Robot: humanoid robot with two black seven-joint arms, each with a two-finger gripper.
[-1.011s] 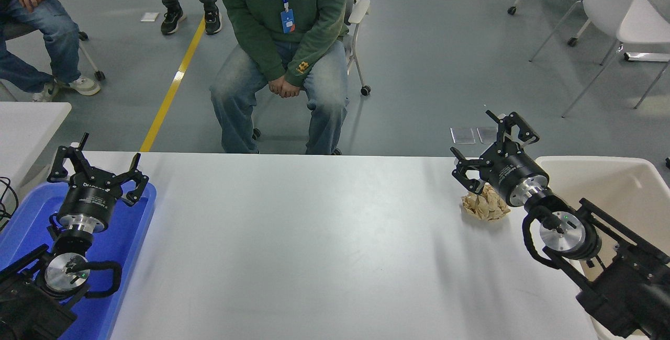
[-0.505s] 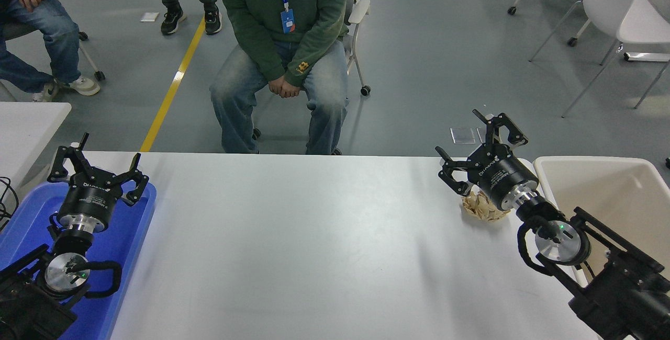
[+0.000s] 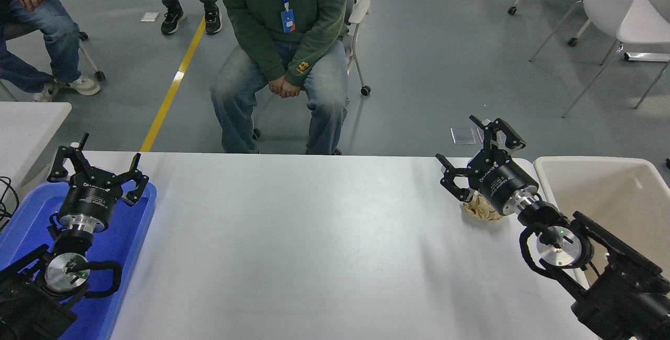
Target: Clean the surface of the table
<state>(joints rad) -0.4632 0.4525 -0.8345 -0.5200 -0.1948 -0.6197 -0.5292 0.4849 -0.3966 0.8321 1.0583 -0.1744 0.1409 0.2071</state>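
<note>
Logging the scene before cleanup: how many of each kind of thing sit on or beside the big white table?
Crumpled tan paper wad: 1
Blue plastic tray: 1
Cream plastic bin: 1
Black grippers, jaws open: 2, left, right
Total: 5

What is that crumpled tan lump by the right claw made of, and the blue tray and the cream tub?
The tan lump looks like crumpled brown paper: matte, with sharp creases. The blue tray seems to be glossy moulded plastic, with a rounded rim. The cream tub also looks like plastic, smooth and dull-finished.
</note>
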